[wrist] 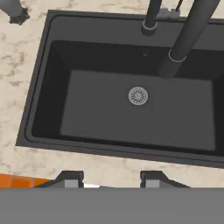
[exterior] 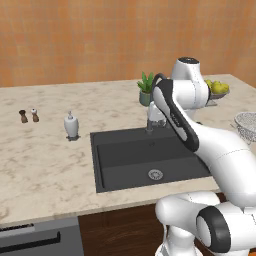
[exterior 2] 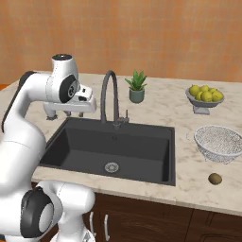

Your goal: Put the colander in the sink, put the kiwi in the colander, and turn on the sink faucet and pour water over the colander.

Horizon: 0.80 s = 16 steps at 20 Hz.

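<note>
The colander (exterior 2: 220, 142), a silver-white mesh bowl, sits on the counter right of the sink (exterior 2: 142, 156); its edge also shows at the far right (exterior: 247, 125). The small brown kiwi (exterior 2: 215, 178) lies on the counter just in front of it. The dark sink (exterior: 130, 155) holds nothing, and its silver drain (wrist: 138, 96) is bare. The gooseneck sink faucet (exterior 2: 111, 94) stands at the back rim, and no water runs from it. My gripper (exterior 2: 66, 115) hangs over the sink's front edge, far from the colander. Its fingers (wrist: 72, 178) stand apart with nothing between them.
A grey footed bowl of yellow-green fruit (exterior 2: 204, 97) stands behind the colander. A potted plant (exterior 2: 137, 87) sits behind the faucet. Left of the sink are a white soap dispenser (exterior: 71, 125) and two small shakers (exterior: 28, 116).
</note>
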Tool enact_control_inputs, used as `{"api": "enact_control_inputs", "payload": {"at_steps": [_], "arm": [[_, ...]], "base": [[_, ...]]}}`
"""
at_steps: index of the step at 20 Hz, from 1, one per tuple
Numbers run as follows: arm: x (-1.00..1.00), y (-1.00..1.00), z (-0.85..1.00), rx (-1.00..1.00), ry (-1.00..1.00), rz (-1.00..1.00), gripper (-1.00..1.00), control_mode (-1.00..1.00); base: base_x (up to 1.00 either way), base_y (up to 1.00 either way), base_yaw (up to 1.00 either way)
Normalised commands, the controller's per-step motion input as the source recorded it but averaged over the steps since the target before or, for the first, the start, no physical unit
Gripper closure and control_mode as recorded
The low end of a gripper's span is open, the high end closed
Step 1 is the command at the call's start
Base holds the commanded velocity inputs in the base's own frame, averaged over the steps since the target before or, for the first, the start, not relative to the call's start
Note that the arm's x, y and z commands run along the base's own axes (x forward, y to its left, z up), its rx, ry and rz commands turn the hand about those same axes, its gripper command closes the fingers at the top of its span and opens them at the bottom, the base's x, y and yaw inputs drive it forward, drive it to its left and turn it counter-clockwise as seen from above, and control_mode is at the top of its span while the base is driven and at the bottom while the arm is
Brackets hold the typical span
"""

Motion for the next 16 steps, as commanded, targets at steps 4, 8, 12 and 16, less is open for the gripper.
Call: {"api": "enact_control_inputs", "payload": {"at_steps": [4, 8, 12, 16], "arm": [[-0.03, -0.29, -0.02, 0.03, 0.00, -0.06, -1.00, -1.00], [-0.06, -0.67, -0.08, 0.13, 0.00, -0.22, -1.00, -1.00], [-0.14, -0.73, -0.11, 0.14, 0.00, -0.32, -1.00, -1.00], [-0.14, -0.84, -0.07, 0.18, 0.00, -0.44, -1.00, -1.00]], "base": [[0.00, 0.00, 0.00], [0.00, 0.00, 0.00], [0.00, 0.00, 0.00], [0.00, 0.00, 0.00]]}}
